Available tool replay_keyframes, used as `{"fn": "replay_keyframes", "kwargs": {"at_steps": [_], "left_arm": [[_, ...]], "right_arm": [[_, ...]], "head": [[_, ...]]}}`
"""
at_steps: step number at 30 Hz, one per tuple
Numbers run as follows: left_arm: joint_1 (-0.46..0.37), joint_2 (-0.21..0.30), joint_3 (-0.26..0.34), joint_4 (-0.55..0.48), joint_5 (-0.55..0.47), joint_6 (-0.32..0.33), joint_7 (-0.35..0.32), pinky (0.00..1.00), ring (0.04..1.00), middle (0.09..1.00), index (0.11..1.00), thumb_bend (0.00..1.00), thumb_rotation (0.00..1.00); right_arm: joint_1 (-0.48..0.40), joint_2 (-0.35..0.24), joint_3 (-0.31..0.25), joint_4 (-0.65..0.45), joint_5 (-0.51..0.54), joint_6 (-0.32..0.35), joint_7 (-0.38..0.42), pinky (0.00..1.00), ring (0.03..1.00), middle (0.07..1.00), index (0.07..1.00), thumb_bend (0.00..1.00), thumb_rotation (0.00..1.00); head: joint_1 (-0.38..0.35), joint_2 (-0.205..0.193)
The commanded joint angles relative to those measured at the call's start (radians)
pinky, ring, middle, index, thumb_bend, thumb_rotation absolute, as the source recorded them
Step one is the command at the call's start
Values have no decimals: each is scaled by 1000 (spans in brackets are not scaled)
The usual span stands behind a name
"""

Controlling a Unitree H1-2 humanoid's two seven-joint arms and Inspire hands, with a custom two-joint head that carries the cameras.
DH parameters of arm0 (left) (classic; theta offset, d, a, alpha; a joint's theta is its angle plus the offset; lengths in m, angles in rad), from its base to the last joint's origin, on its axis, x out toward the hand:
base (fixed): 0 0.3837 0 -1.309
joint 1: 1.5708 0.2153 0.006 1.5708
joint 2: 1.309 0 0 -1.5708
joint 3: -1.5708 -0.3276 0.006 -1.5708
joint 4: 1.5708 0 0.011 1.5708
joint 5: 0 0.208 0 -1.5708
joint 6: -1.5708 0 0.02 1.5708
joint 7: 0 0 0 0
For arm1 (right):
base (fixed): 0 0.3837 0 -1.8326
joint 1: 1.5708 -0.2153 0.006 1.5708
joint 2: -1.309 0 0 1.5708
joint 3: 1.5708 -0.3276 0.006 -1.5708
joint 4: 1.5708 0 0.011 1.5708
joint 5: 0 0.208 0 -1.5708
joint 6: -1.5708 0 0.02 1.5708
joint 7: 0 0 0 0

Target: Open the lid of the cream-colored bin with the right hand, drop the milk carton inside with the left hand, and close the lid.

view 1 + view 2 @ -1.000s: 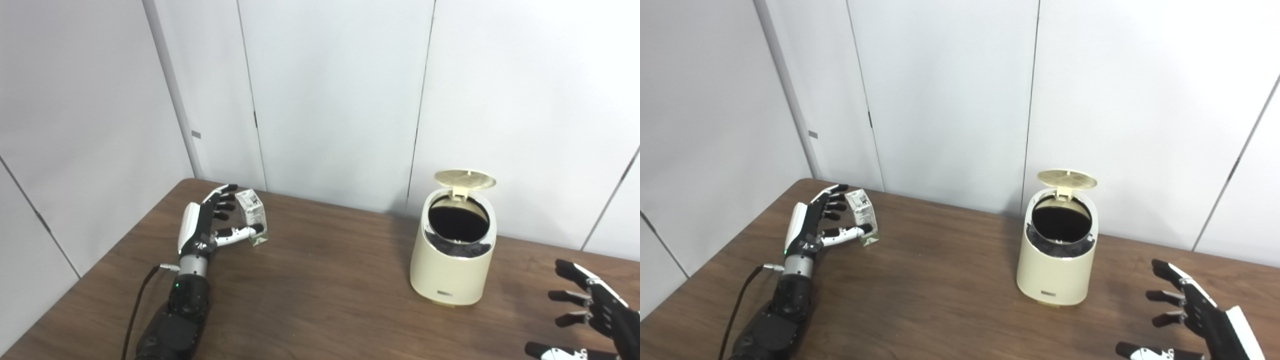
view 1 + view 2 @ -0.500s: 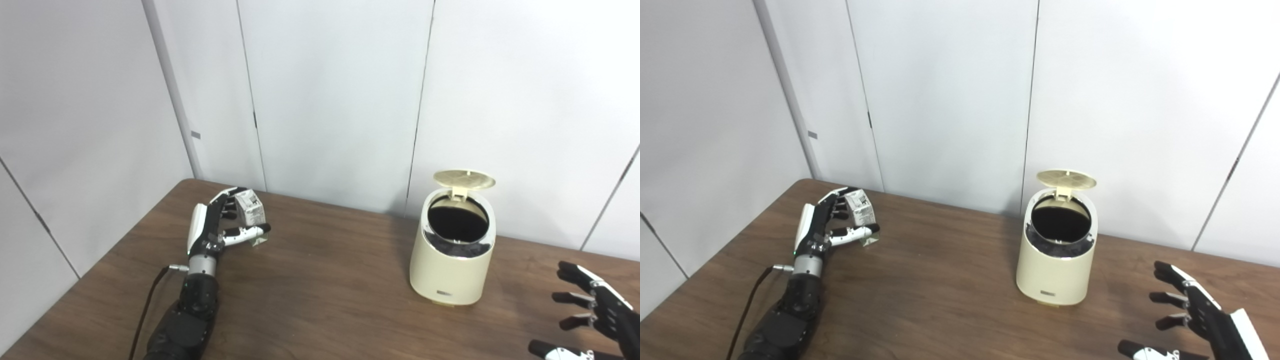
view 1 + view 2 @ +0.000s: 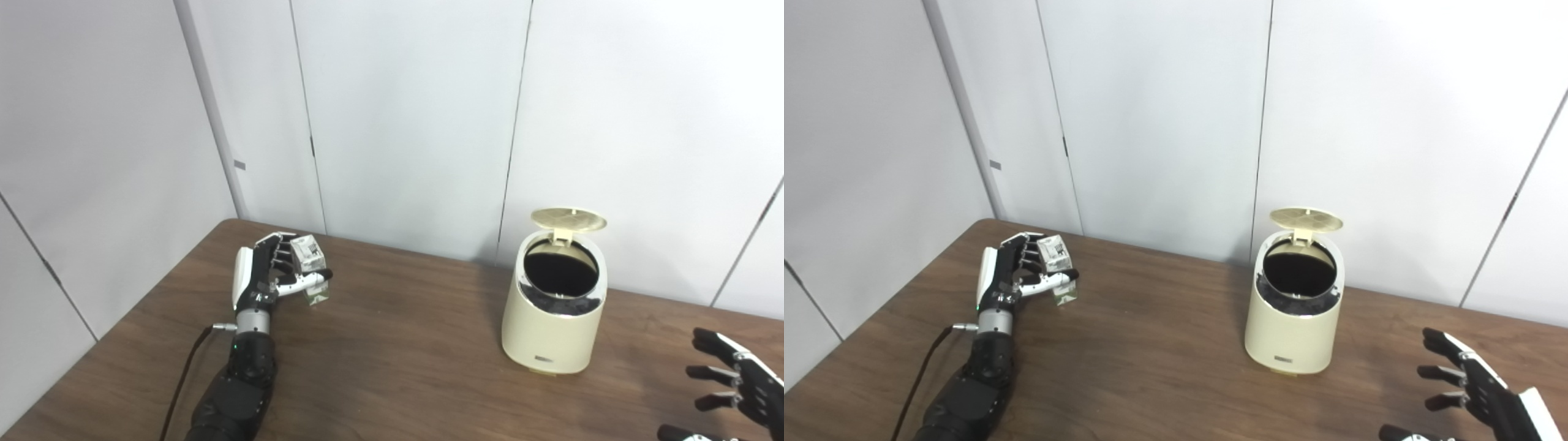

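The cream-colored bin (image 3: 554,324) stands on the brown table (image 3: 392,367) at the right of centre. Its round lid (image 3: 568,219) is tipped up at the back and the dark inside shows. The small white and green milk carton (image 3: 310,269) stands upright at the table's back left. My left hand (image 3: 269,275) is wrapped around it, fingers behind and thumb across the front; the carton's base looks to rest on the table. My right hand (image 3: 735,392) is open with fingers spread, low at the right edge, apart from the bin.
White wall panels (image 3: 404,122) stand close behind the table's back edge. A black cable (image 3: 184,380) runs from my left wrist toward the front edge.
My left fingers have closed around the carton, which was only touched a second ago. My right hand has barely moved.
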Motion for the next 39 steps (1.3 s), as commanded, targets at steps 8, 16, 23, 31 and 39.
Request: {"fn": "replay_keyframes", "kwargs": {"at_steps": [8, 16, 23, 31, 39], "left_arm": [[-38, 8, -10, -18, -6, -34, 70, 360, 427, 471, 507, 522, 2], [-10, 3, -44, -108, -3, -34, 57, 365, 430, 475, 499, 523, 0], [17, -8, -90, -269, -26, -34, 6, 381, 438, 484, 502, 513, 0], [17, -34, -131, -472, -64, -34, -111, 393, 436, 493, 512, 503, 0], [-24, -78, -145, -617, -36, -12, -225, 422, 439, 487, 516, 504, 0]], "right_arm": [[-15, -8, -10, -37, 4, -20, -9, 554, 744, 861, 848, 781, 222], [-19, 4, -4, -38, -5, -10, -15, 574, 756, 866, 852, 764, 201], [-36, 27, 4, -28, -33, 8, -20, 612, 771, 865, 857, 756, 92], [-47, 41, 16, -66, -46, 90, -10, 722, 819, 912, 901, 711, 0], [-43, 47, 35, -31, -59, 23, -28, 714, 824, 930, 914, 715, 0]], "head": [[0, 3], [-30, 0], [-87, -5], [-152, -5], [-226, -4]]}}
